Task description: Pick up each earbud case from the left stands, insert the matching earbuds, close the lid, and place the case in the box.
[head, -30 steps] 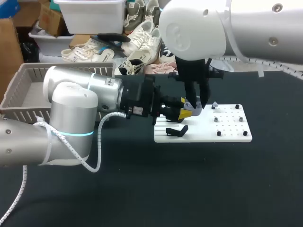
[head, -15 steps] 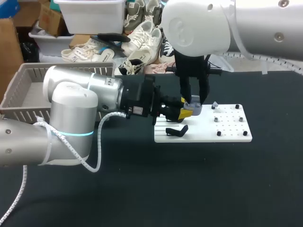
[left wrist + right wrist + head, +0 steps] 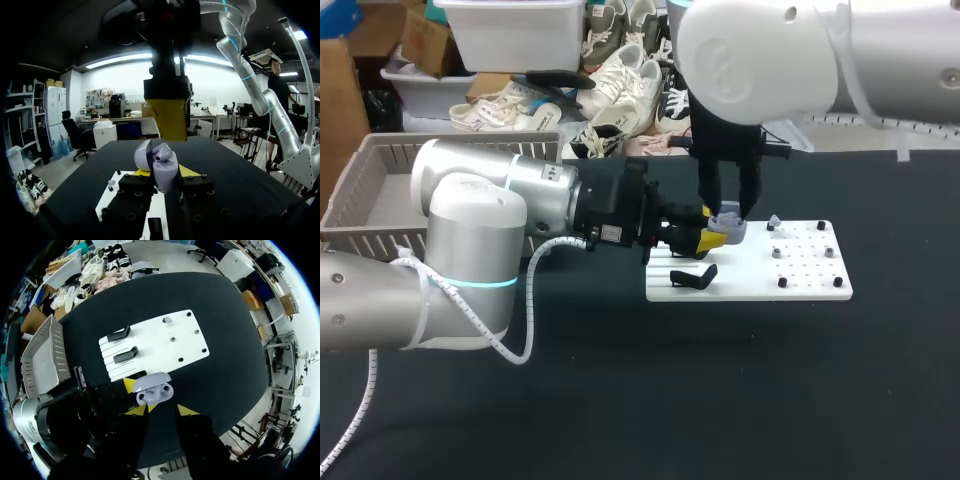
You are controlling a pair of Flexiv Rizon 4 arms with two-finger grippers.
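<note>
Lavender case: lid hinged open, clamped between the fingers of the left pincer and held above the white board.
Left pincer: closed on the case body from two sides, with the wells facing up.
Right pincer: directly above the case with its fingers apart and nothing visible between them. The case lies just ahead of its tips.
Wells: two dark recesses face the right pincer. Whether either holds an earbud cannot be told.
Pale earbud: seated on the board, well ahead of the right pincer and beyond the case.
Black stands: two, on the left end of the board.
Step in hand (judgement): loading earbuds into the open case.
Technique (judgement): the left pincer should keep the case level and motionless. The right pincer should come straight down over a well, clear of the raised lid, and press lightly.
Risk (judgement): a sideways push could twist the case in the grip.
Grey basket: behind the left pincer, awaiting the closed case.
</note>
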